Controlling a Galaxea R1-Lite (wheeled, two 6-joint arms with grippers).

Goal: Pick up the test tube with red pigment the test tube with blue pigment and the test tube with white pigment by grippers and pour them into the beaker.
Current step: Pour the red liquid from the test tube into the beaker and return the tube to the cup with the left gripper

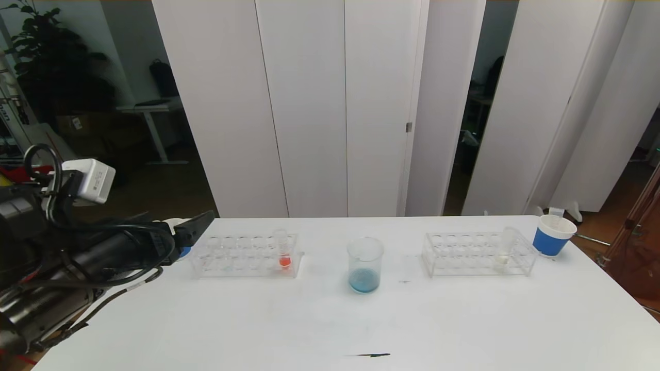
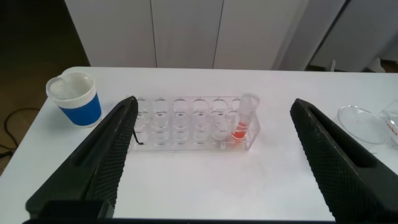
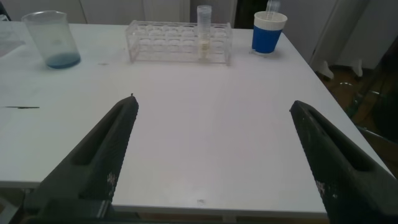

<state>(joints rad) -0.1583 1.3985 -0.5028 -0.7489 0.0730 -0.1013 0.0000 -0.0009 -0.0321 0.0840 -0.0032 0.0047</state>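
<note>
The beaker [image 1: 365, 265] is standing at the table [image 1: 330, 324] centre, between two racks. The left rack [image 1: 246, 255] is holding one tube [image 1: 282, 249] at its right end; the right rack [image 1: 479, 253] is holding the test tube with white pigment [image 1: 504, 248], with a cup [image 1: 553, 235] just beside it on the right

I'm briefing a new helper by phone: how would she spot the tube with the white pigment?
Start at the beaker mid-table, then go to the clear rack on the robot's right, beside the blue-sleeved paper cup. The white pigment tube is that rack's only tube, with pale cream liquid at its bottom.
</note>
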